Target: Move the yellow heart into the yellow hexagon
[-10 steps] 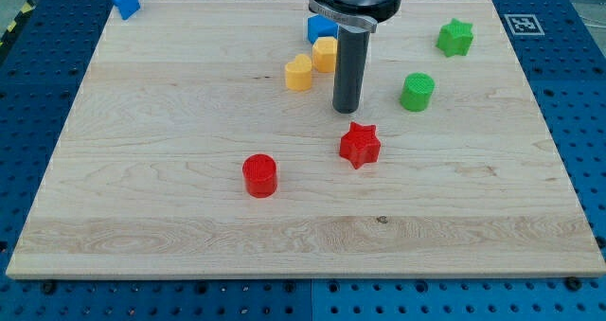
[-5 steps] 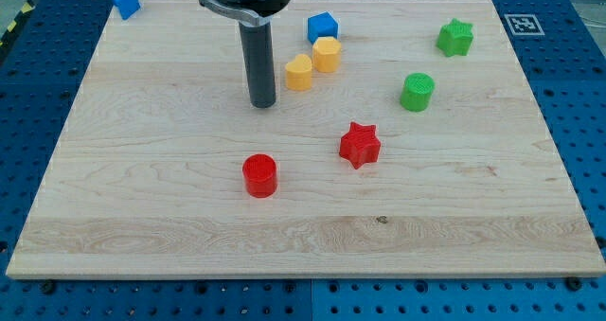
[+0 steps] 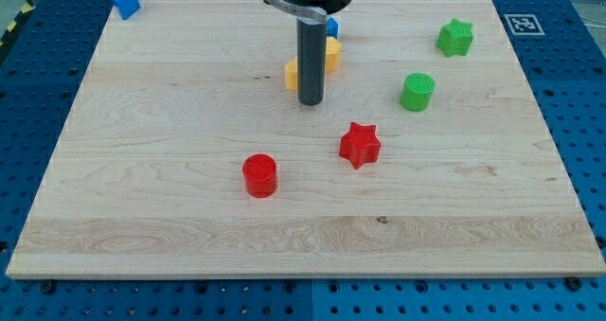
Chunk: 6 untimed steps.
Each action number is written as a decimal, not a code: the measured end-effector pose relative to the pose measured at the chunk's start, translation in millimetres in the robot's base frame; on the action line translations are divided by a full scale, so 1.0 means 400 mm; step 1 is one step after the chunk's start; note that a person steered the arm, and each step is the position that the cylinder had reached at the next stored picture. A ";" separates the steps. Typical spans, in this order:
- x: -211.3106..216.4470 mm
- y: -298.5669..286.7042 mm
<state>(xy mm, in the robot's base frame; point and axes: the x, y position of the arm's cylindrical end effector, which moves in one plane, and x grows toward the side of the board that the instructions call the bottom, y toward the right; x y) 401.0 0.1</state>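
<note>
Pale wooden board (image 3: 189, 226) lies on a blue perforated bench, and its nearest strip, toward the view's bottom, is bare wood. Going back from there, a red cylinder (image 3: 259, 175) stands left of centre, with a red star (image 3: 360, 145) a little farther back and to its right, the two apart. Next comes my tip (image 3: 311, 102), resting on the board near the middle; the arm carries no pincer, only this dark rod, and it holds nothing. Just behind the tip, the rod covers most of the yellow heart (image 3: 293, 74), which peeks out on the rod's left side; whether they touch I cannot tell. The yellow hexagon (image 3: 331, 54) shows on the rod's right, slightly farther back, close to the heart. A green cylinder (image 3: 417, 91) sits off to the right. Farther still, a blue block (image 3: 332, 26) is mostly hidden behind the rod, a green star (image 3: 455, 38) stands near the right corner, and another blue block (image 3: 124, 0) at the far left corner.
</note>
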 end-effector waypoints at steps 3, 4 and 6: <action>-0.048 -0.106; -0.059 -0.101; -0.059 -0.018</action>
<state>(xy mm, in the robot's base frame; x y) 377.6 -7.0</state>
